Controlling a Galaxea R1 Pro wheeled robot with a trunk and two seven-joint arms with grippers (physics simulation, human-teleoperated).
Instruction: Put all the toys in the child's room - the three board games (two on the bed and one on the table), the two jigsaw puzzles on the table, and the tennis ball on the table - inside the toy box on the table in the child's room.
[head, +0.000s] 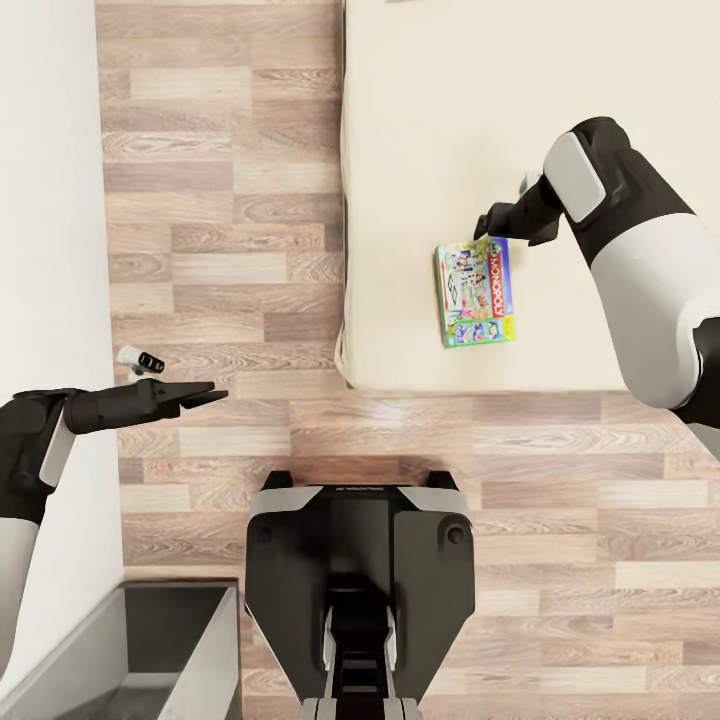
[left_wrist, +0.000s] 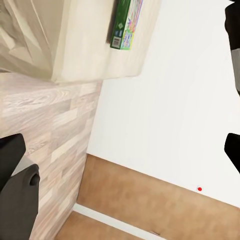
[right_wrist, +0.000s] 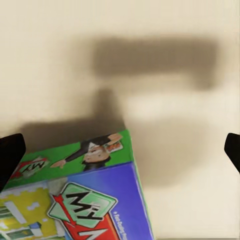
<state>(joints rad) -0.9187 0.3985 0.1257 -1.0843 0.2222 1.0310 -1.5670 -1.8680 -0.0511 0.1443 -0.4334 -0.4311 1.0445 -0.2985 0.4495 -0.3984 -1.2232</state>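
Right end effector (head: 487, 226), released, hovers over the board game (head: 476, 293) near the bed's (head: 420, 120) front edge; stiff, light, best pinched across an edge.

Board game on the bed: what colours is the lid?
Green border with blue, yellow and red cartoon artwork on the board game; right wrist view shows it best.

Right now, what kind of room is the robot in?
Probably a bedroom: there's a big beige bed with a board game lying on it, and a wooden floor beside it.
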